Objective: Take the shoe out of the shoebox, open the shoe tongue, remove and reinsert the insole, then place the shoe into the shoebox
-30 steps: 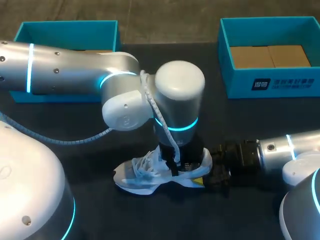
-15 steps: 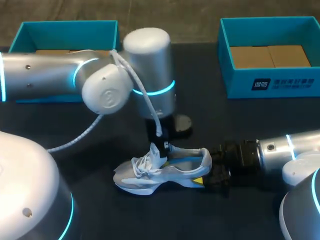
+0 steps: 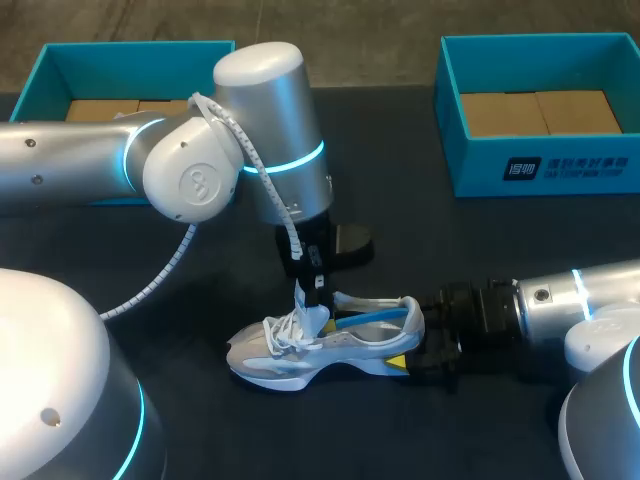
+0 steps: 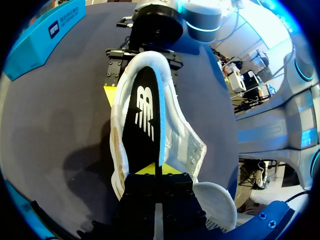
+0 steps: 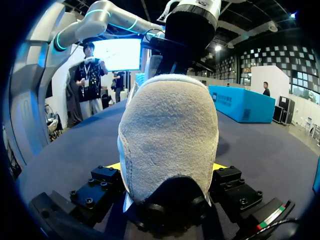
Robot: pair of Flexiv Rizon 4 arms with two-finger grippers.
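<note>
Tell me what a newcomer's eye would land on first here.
The white shoe stands on its sole in the middle of the dark table, and the left wrist view shows its black insole. The right tool is shut on the heel, and the left tool holds up the tongue. At the table's far side are the teal left box and right box.
</note>
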